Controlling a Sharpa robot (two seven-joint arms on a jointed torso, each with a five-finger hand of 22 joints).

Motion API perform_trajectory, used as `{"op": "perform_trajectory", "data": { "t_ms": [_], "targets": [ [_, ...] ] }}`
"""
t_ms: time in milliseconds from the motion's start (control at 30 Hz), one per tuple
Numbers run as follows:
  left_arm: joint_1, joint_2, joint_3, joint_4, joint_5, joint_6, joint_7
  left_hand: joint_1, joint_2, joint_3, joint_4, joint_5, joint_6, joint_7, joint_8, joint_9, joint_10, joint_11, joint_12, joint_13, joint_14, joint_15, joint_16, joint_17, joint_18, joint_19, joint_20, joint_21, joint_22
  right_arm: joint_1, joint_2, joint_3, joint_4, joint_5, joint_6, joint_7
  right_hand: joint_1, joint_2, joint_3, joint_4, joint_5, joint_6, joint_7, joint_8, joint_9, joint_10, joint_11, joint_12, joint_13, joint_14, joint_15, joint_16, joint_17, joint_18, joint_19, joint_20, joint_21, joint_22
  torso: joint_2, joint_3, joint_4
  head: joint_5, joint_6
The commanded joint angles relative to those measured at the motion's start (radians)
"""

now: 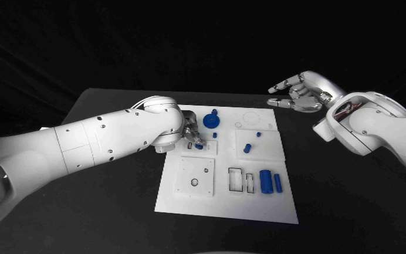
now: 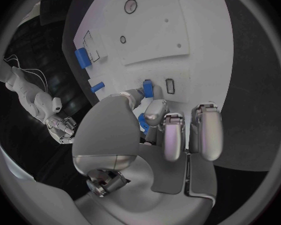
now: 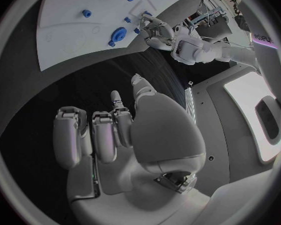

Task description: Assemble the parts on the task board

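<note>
My right hand hangs over the dark table, holding nothing; my left hand holds a small blue part over the board.

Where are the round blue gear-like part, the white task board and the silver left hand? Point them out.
round blue gear-like part (image 1: 210, 119), head view, its flat top.
white task board (image 1: 224, 207), head view, bare near edge.
silver left hand (image 1: 188, 135), head view, fingers over the board.

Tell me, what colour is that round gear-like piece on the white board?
Blue. The gear-like piece shows best in the head view.
</note>
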Motion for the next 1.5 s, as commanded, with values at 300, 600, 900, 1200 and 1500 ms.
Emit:
{"op": "perform_trajectory", "data": {
  "t_ms": [300,600,900,1200,1500],
  "targets": [
    [-0.004,0.008,-0.004,-0.012,-0.007,0.059,-0.003,-0.124,-0.011,0.084,-0.098,0.000,0.034,-0.024,0.013,0.013,0.016,-0.013,0.024,0.018,0.103,-0.007,0.003,0.263,-0.007,0.043,-0.009,0.003,0.077,0.000,-0.006,0.000,0.007,-0.012,0.010,0.000,0.005,0.003,-0.005,-0.001,0.002,-0.002,-0.002,0.004,0.001,0.005,0.005,-0.007,0.137,0.080,0.002,-0.003,0.166,0.006,-0.004,0.002,-0.006,-0.002,0.000,0.0001,0.0006,-0.002,-0.001],
    [-0.004,0.016,-0.004,-0.021,-0.011,0.072,-0.004,-0.176,-0.011,0.028,-0.073,-0.001,0.048,-0.028,0.013,0.018,0.024,-0.016,0.038,0.032,0.103,-0.011,0.003,0.263,-0.009,0.046,-0.013,0.007,0.086,0.000,-0.008,0.000,0.011,-0.014,0.008,0.000,0.005,0.003,-0.005,-0.001,0.002,-0.002,-0.002,0.004,0.001,0.005,0.005,-0.007,0.137,0.080,0.002,-0.003,0.166,0.006,-0.004,0.002,-0.006,-0.002,0.000,-0.0004,-0.0003,0.000,-0.001],
    [-0.004,0.022,-0.004,-0.027,-0.014,0.076,-0.005,-0.193,-0.007,0.001,-0.062,0.000,0.054,-0.030,0.014,0.020,0.028,-0.018,0.044,0.038,0.103,-0.013,0.003,0.263,-0.010,0.049,-0.015,0.011,0.092,0.001,-0.010,0.000,0.013,0.009,0.014,-0.002,0.004,0.002,-0.006,-0.001,0.002,-0.002,-0.002,0.004,0.001,0.005,0.005,-0.008,0.136,0.080,0.002,-0.005,0.163,0.007,-0.005,0.002,-0.008,-0.005,0.000,0.0001,0.0001,-0.002,-0.001],
    [-0.004,0.028,-0.004,-0.040,-0.015,0.076,-0.005,-0.209,-0.004,-0.025,-0.050,0.000,0.057,-0.030,0.013,0.023,0.029,-0.019,0.047,0.040,0.103,-0.013,0.003,0.263,-0.010,0.050,-0.016,0.012,0.095,0.001,-0.012,0.000,0.015,0.020,0.015,-0.002,0.002,0.001,-0.008,-0.001,0.001,-0.002,-0.002,0.004,0.001,0.005,0.005,-0.009,0.136,0.080,0.002,-0.006,0.163,0.007,-0.005,0.002,-0.008,-0.006,0.000,-0.0008,0.0000,-0.002,0.000],
    [-0.004,0.037,-0.004,-0.058,-0.016,0.079,-0.005,-0.218,0.000,-0.042,-0.040,0.000,0.059,-0.030,0.013,0.024,0.030,-0.019,0.049,0.042,0.103,-0.014,0.003,0.263,-0.011,0.051,-0.016,0.014,0.099,0.001,-0.012,0.000,0.018,0.021,0.016,-0.002,-0.005,0.000,-0.014,0.002,-0.006,-0.002,-0.002,0.004,0.001,0.004,0.005,-0.010,0.135,0.079,0.002,-0.007,0.160,0.008,-0.006,0.001,-0.011,-0.010,0.000,-0.0013,0.0001,-0.004,0.002]
  ]
}}
